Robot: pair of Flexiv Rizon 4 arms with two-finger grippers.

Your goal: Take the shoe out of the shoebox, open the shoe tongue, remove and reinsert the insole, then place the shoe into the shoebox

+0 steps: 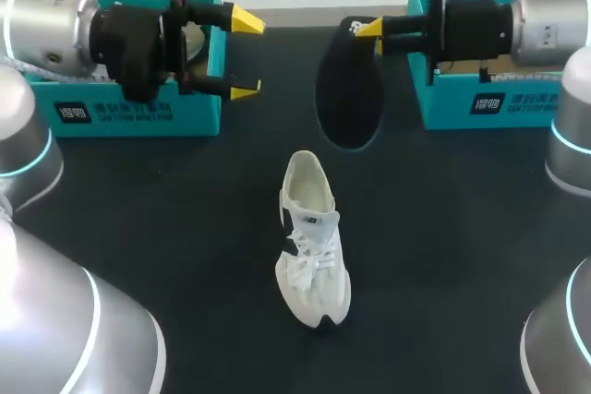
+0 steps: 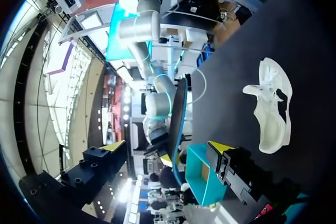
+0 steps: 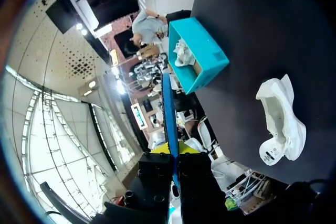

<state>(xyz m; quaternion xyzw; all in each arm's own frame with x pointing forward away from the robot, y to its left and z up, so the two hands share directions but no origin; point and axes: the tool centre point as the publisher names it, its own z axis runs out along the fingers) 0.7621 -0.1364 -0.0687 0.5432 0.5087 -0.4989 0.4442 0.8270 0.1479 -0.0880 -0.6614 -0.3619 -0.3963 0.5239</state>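
Observation:
A white shoe (image 1: 312, 244) lies on the black table, mid-front, its opening toward the back; it also shows in the wrist views (image 2: 270, 106) (image 3: 281, 121). My right gripper (image 1: 367, 30) is shut on the top end of a dark insole (image 1: 348, 89), which hangs in the air above the table behind the shoe. In the right wrist view the insole (image 3: 168, 111) shows edge-on, blue, pinched between the fingers of the right gripper (image 3: 170, 154). My left gripper (image 1: 246, 54) (image 2: 167, 148) is open and holds nothing, level with the insole (image 2: 178, 111) and to its left.
Two teal shoeboxes stand at the back: the left box (image 1: 138, 113) (image 3: 202, 61) behind my left gripper, with another white shoe (image 3: 181, 51) in it, and the right box (image 1: 489, 99) (image 2: 202, 179) under my right arm.

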